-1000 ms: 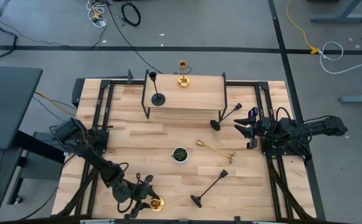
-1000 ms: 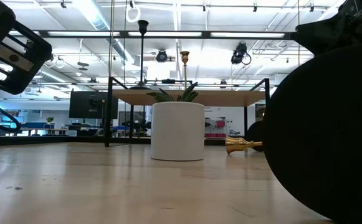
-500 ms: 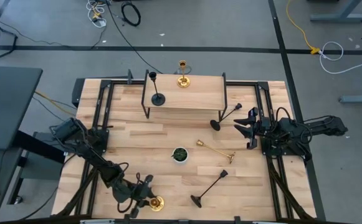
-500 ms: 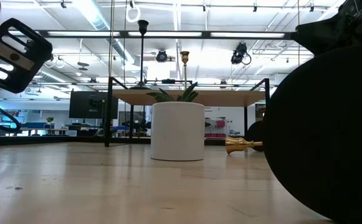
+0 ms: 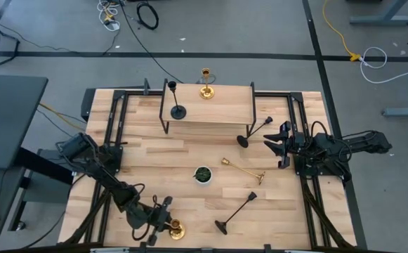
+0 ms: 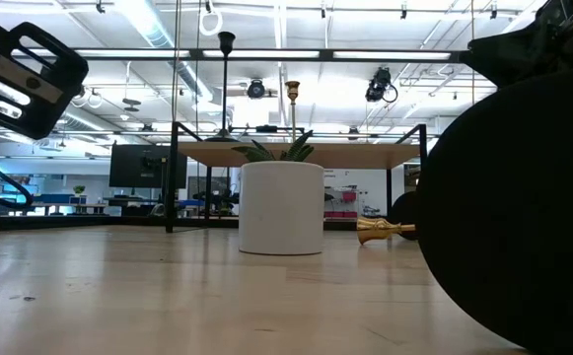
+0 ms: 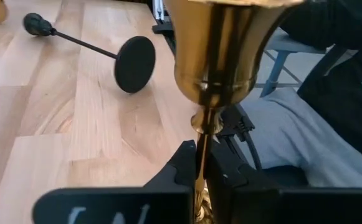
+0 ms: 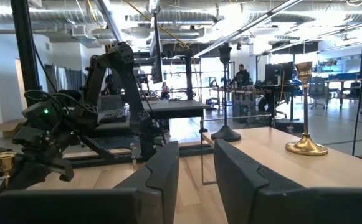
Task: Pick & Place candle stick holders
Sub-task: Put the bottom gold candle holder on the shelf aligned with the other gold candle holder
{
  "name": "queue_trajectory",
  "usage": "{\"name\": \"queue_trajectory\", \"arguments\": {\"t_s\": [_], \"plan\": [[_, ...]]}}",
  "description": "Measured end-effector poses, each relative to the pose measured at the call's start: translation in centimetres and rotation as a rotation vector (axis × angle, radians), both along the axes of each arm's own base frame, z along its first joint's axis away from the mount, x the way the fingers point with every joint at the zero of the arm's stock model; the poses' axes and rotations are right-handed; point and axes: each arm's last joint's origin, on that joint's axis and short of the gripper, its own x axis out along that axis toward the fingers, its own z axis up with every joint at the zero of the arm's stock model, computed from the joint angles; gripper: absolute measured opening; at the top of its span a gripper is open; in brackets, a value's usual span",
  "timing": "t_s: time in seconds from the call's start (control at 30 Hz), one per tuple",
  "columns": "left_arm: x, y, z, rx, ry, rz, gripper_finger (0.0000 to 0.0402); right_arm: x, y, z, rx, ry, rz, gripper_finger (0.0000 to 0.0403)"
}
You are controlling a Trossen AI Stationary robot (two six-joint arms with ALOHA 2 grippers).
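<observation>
Left gripper shifted slightly, clamping gold holder stem; right gripper parted, idle

A butcher-block wooden table stands on a grey concrete floor crossed by dark tape lines, with loose black cables and a yellow cable trailing across it and a dark desk at one side. Beyond the table, an open-plan workshop stretches under a white ceiling hung with strip lights and exposed pipework, where a monitor sits among distant workstations and a person stands far off.
</observation>
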Motion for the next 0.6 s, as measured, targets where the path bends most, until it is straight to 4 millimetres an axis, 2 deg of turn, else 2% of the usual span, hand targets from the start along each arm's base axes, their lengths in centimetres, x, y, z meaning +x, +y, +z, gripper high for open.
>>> {"name": "queue_trajectory", "arguments": {"t_s": [0.17, 0.4, 0.6], "plan": [[-0.1, 0.3, 1.1, -0.008, -0.031, 0.040, 0.0014, 0.0, 0.0, 0.0, 0.002, 0.000, 0.001, 0.0103], [-0.6, 1.3, 4.6, -0.027, -0.107, 0.146, 0.0014, 0.0, 0.0, 0.0, 0.004, -0.001, 0.002, 0.0103], [-1.2, 3.6, 8.5, -0.025, -0.162, 0.240, 0.0014, 0.0, 0.0, 0.0, 0.004, -0.001, 0.002, 0.0103]]}}
